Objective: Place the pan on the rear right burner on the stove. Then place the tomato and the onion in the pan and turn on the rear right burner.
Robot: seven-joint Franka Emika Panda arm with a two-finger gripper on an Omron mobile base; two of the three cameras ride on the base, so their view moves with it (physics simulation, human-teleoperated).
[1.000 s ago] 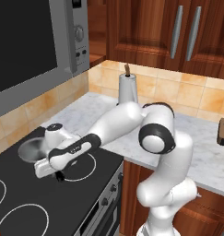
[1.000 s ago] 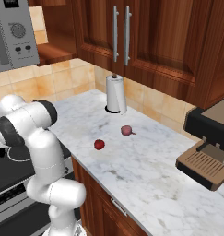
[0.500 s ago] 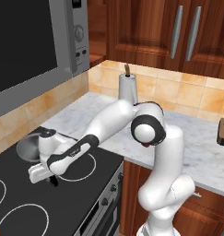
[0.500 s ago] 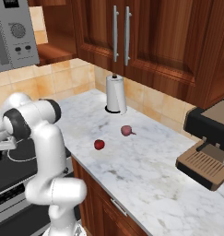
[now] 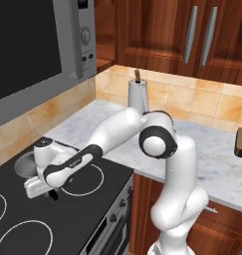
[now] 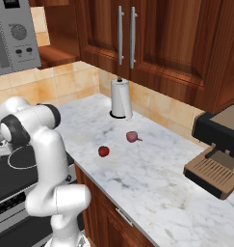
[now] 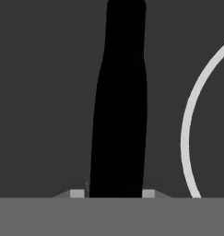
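On the stove (image 5: 92, 209), pan (image 5: 24, 163), no legible writing.

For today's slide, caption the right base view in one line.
Tomato and onion wait on the marble counter beside the paper towel roll.

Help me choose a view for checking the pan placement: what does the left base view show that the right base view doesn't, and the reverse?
Left base view: the pan at the stove's back, half hidden behind the gripper, which hangs low over the black glass. Right base view: the tomato and onion apart on the counter, plus a coffee machine. Both: the paper towel roll.
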